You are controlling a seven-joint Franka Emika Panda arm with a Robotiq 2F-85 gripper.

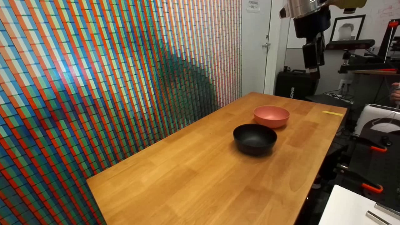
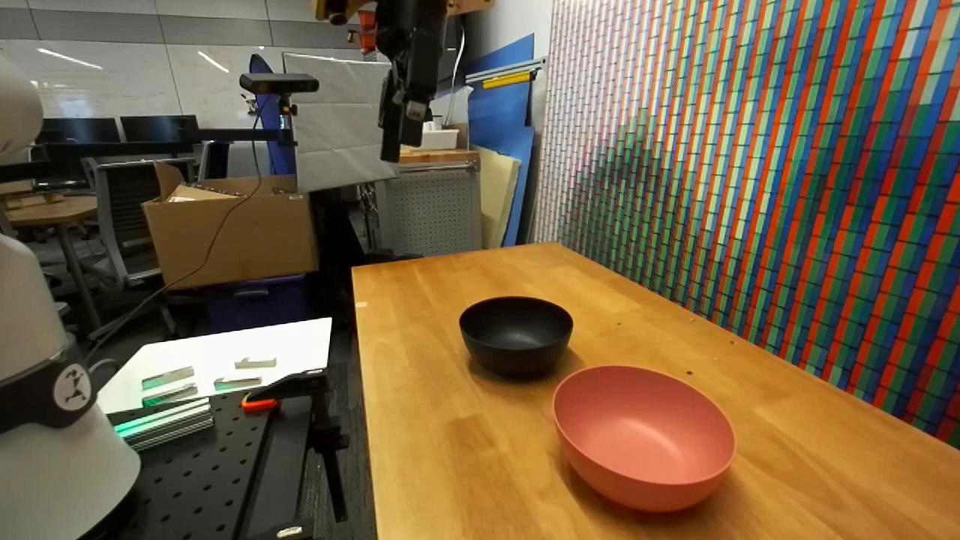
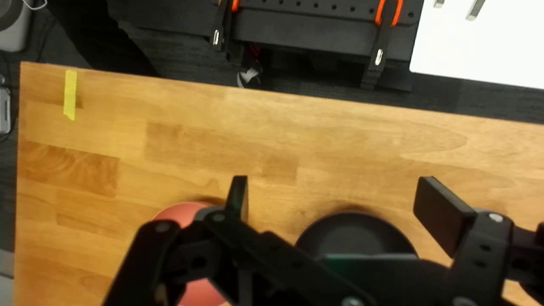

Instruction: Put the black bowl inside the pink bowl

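Observation:
The black bowl (image 1: 255, 139) stands upright on the wooden table in both exterior views (image 2: 516, 337). The pink bowl (image 1: 271, 117) stands upright close beside it, and it also shows in an exterior view (image 2: 643, 442). The insides of both bowls look empty. My gripper (image 1: 314, 72) hangs well above the table and the bowls, and it also shows high up in an exterior view (image 2: 401, 139). In the wrist view the gripper (image 3: 335, 199) has its fingers wide apart with nothing between them. The black bowl (image 3: 353, 233) and the pink bowl (image 3: 182, 212) are partly hidden there by the gripper.
The wooden table (image 1: 187, 178) runs along a wall of coloured tiles (image 1: 125, 78). A strip of yellow tape (image 3: 70, 95) lies near one table corner. Beside the table stand the robot base (image 2: 45, 450), black clamps with orange handles (image 1: 372, 187) and a white board (image 2: 247, 345).

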